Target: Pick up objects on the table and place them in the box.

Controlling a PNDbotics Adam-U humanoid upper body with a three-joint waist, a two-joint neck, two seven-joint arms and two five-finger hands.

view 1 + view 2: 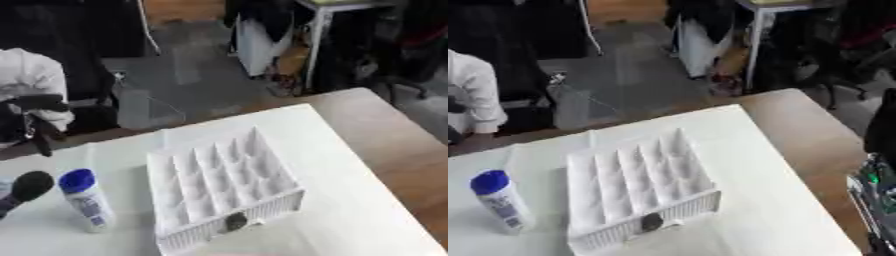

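A white box (289, 200) with rows of dividers stands in the middle of the white-covered table. A small dark round thing (235, 221) sits at its front wall. Left of the box a white bottle with a blue cap (85, 200) stands upright. A dark rounded part of my left hand (29, 186) shows at the lower left edge, close beside the bottle's cap and apart from it. More dark fingers of that hand show above this part. A dark piece of my right arm with wiring (874, 182) shows at the right edge, and its hand is out of frame.
The white sheet (367, 215) covers most of a wooden table (402, 145), whose bare wood shows along the right side. Beyond the far edge are a grey floor, a clear bin (144, 107) and white furniture legs (317, 50).
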